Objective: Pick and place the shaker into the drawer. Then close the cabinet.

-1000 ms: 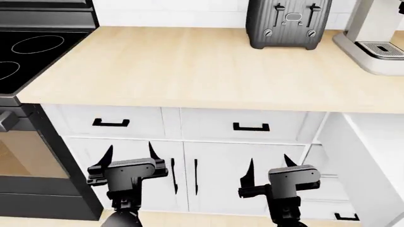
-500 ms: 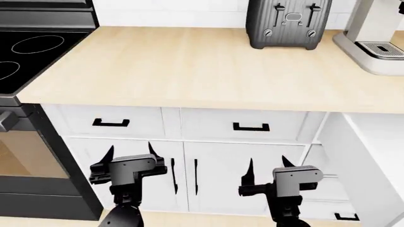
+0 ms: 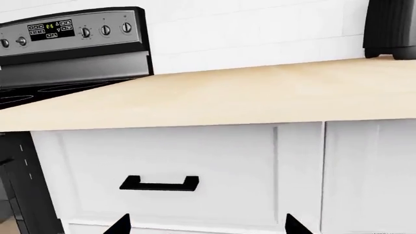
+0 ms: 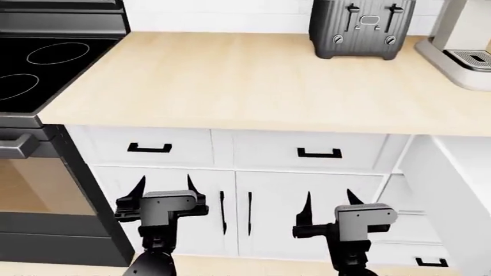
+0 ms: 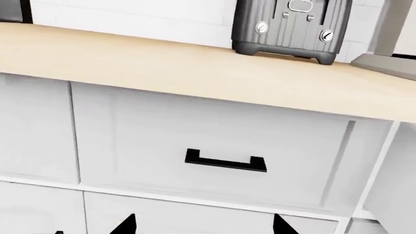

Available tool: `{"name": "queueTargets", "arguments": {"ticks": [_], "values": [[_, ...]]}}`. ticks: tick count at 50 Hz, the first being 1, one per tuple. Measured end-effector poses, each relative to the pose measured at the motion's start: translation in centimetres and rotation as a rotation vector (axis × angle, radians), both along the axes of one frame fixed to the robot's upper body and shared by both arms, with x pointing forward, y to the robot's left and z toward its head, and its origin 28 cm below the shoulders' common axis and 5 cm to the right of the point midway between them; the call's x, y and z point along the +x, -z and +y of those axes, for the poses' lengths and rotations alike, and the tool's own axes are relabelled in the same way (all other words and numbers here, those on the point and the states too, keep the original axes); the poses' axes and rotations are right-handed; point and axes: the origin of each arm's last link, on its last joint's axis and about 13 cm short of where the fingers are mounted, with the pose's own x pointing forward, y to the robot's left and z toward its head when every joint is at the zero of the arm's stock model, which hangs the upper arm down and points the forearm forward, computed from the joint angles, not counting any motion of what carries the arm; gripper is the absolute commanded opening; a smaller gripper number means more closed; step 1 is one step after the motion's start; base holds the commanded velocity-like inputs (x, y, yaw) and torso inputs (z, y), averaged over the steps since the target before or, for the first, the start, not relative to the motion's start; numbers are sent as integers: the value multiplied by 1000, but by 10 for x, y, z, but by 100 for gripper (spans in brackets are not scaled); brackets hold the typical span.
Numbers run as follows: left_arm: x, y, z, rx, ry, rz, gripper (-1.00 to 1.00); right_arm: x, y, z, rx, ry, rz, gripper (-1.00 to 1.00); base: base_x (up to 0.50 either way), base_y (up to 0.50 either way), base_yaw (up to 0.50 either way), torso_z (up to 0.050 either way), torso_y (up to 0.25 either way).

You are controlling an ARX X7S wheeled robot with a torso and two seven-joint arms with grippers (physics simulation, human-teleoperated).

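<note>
Both pincers hang low in front of the white cabinet doors, below the desk: the left pincer and the right pincer each have fingers spread wide, holding nothing. The shaker shows in none of the views. A dark toaster stands at the desk's back edge, beside the coffee machine

Coffee machine and toaster cut by the frame edge.
</note>
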Motion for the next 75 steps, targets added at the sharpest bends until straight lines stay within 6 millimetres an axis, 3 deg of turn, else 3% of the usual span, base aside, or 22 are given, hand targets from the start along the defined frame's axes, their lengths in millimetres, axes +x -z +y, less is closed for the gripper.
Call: {"name": "queueTargets", "arguments": {"ticks": [30, 55, 62, 75], "values": [[-5, 1, -3, 24, 66, -31, 100, -3, 0, 1, -10, 9, -15, 100, -12, 493, 0, 0, 0], [-8, -10, 2, -11, 85, -68, 100, -13, -11, -4, -20, 43, -55, 100, 117, 49, 0, 0, 0], [-10, -42, 20, -35, 143, -98, 100, -35, -47, -25, -112, 30, -60, 100, 0, 0, 0, 0, 0], [-5, -139, 56, 16, 306, -205, 100, -64, -179, -83, -300, 39, -143, 100, 0, 0, 0, 0, 0]]}}
